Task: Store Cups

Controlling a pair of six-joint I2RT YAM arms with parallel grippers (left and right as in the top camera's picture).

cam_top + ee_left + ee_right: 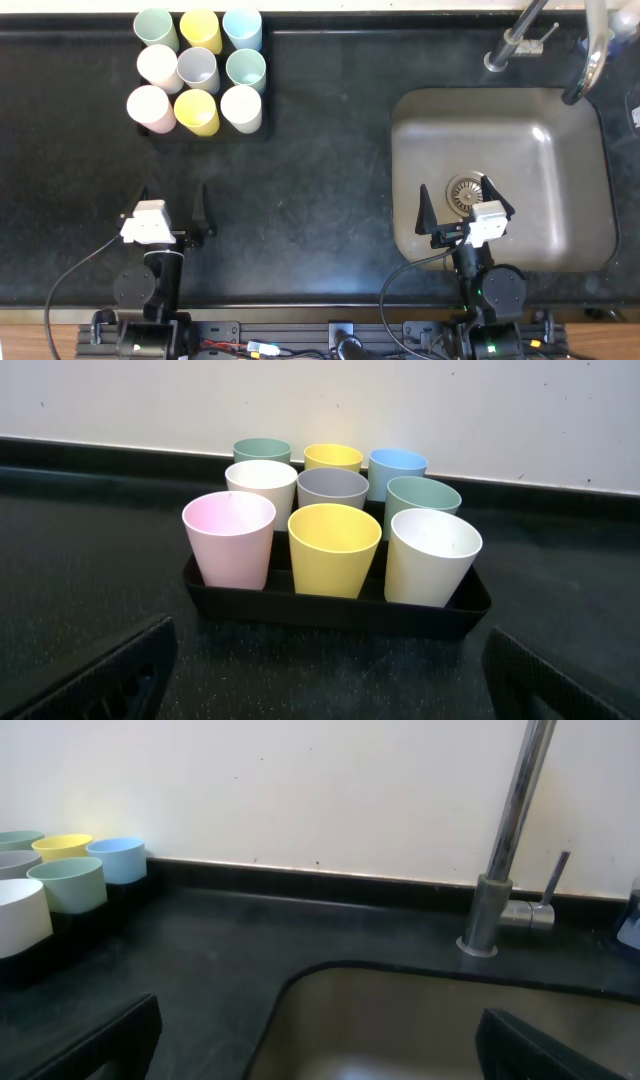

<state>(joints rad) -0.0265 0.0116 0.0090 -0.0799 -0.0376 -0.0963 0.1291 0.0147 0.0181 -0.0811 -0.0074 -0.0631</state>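
Note:
Several upright cups stand in three rows in a black tray (268, 128) (330, 616) at the back left of the dark worktop. The front row is a pink cup (149, 108) (230, 538), a yellow cup (196, 111) (335, 547) and a white cup (241, 107) (432, 554). Behind them are white, grey, green, yellow and blue cups. My left gripper (172, 208) (325, 670) is open and empty, well in front of the tray. My right gripper (457, 204) (320, 1035) is open and empty over the sink's near side. The right wrist view catches the tray's right-hand cups (70, 883).
A steel sink (500, 120) (330, 1000) fills the right part of the worktop, with a drain (465, 190) near my right gripper. A tap (515, 40) (495, 890) stands behind it by the wall. Bare dark worktop lies between the tray and the sink.

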